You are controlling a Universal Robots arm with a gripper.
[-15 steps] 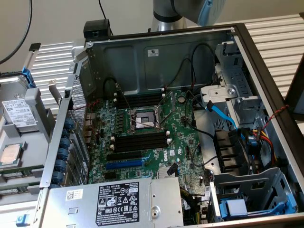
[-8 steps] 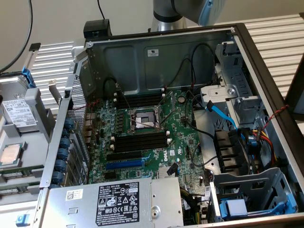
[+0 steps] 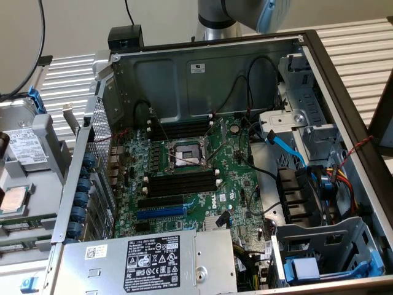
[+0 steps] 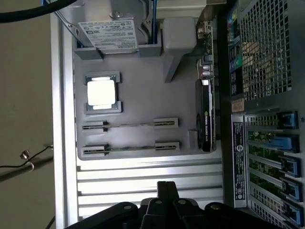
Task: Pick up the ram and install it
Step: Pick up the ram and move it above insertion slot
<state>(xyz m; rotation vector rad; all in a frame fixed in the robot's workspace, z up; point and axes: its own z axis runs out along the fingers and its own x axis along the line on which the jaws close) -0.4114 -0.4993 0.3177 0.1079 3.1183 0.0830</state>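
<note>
Gripper (image 4: 167,187) fully closed, fingers together, nothing held, over the near edge of the grey tray (image 4: 143,95). Ram (image 4: 131,125) stands on edge in the tray's clips, near the CPU (image 4: 101,92); a second stick (image 4: 131,147) lies parallel beside it. Open computer case (image 3: 202,74) alongside.

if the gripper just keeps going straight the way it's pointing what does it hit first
Probably the grey tray, near the closest ram stick: the shut gripper points there. Depth is unclear, so how far off it lies cannot be told.
</note>
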